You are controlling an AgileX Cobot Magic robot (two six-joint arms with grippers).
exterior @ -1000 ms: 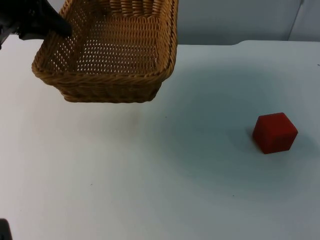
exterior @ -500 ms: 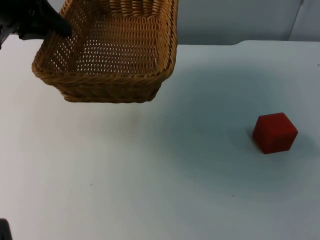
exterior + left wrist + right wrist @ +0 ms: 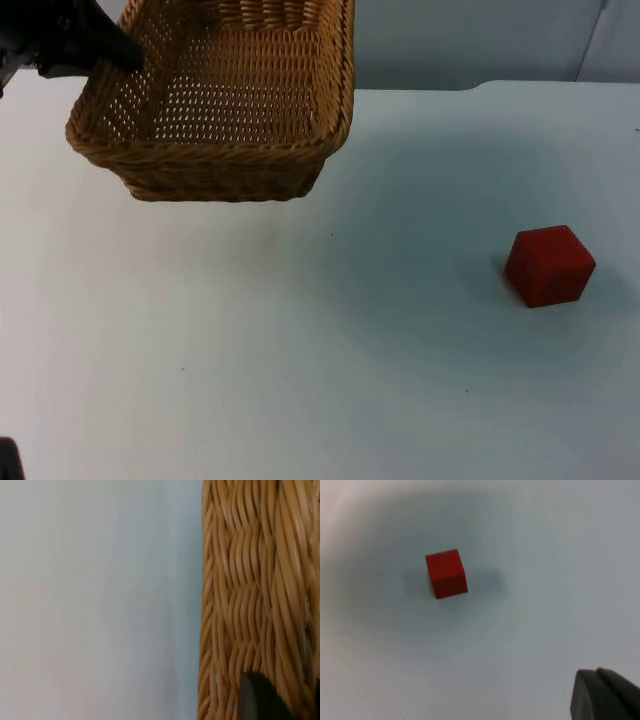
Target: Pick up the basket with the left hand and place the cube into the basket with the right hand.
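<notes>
The left gripper [image 3: 120, 52] is seen as matte black, with 1 tapered, pointed finger. In the left wrist view 1 rounded black fingertip [image 3: 260, 697] is shown. The right gripper's fingertip [image 3: 602, 695] is dark grey-black, blunt and smooth.

1. No readable text, label, brand, number or sign anywhere.
2. Plain woven sides on the basket [image 3: 230, 110].
3. Blank red faces on the cube [image 3: 549, 265].
</notes>
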